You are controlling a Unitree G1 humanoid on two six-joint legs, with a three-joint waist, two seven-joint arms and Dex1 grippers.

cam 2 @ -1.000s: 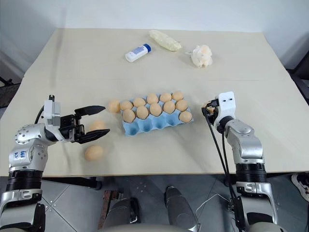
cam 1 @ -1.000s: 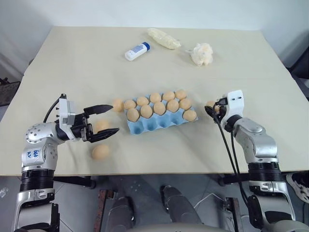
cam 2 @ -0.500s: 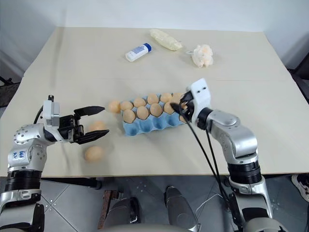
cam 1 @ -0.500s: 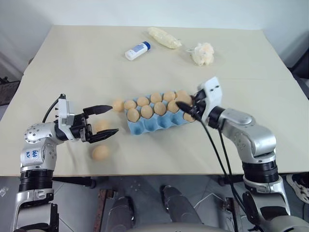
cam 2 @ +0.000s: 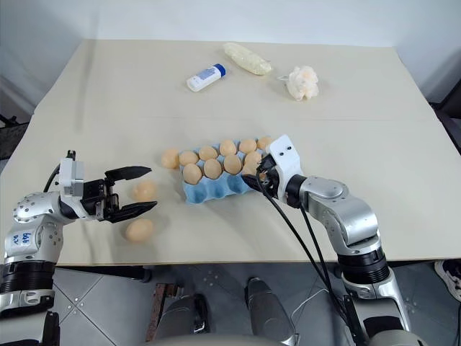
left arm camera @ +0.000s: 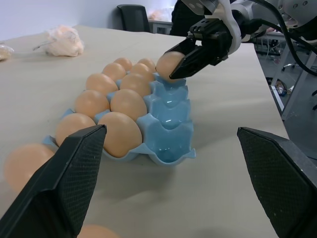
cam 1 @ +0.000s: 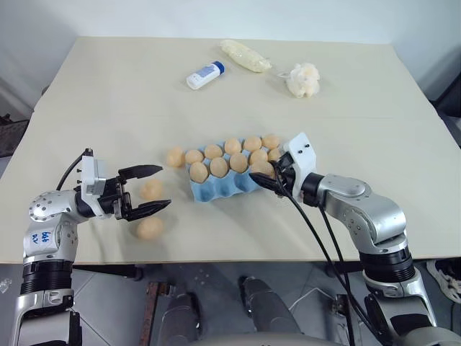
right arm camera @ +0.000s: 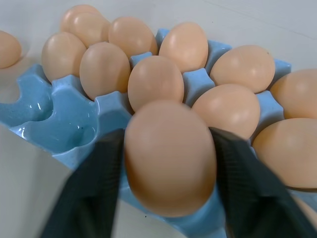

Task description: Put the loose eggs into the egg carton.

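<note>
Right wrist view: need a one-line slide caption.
Right gripper holds a tan egg over the blue egg carton.

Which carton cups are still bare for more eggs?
The near row of the egg carton stands empty except for its right-end cup, bordered by filled rows behind and the right gripper, holding an egg, at its right end. The far two rows are crowded.

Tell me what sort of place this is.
Probably an office or lab set up for testing, not a kitchen: a plain table, an office chair behind it, and an egg carton laid out with odd items.
</note>
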